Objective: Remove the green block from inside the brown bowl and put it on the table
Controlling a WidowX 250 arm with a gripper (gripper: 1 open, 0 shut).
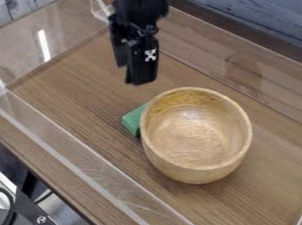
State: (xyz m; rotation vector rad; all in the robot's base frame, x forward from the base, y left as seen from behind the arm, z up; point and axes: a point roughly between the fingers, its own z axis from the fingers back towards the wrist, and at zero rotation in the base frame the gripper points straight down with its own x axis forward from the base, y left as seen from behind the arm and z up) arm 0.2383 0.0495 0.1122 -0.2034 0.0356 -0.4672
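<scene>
Fig. — Wood-grain table (239,63) w/ low clear acrylic walls (54,166); pale plank wall behind, top left.

We see the brown bowl (196,134) sitting upright on the tabletop, right of centre, its inside showing only bare grain. The green block (134,118) lies on the table just outside the bowl's left wall, touching or nearly touching it; part of the block is hidden behind the rim, so we can't tell its full outline. The black arm comes down from the top edge, and its gripper (141,75) hangs above and slightly behind the block, well clear of it & of the bowl. We read the fingers as spread apart w/ nothing between them, pointing steeply down at the tabletop. Fingertips are blurred, so finer detail isn't legible.
</scene>
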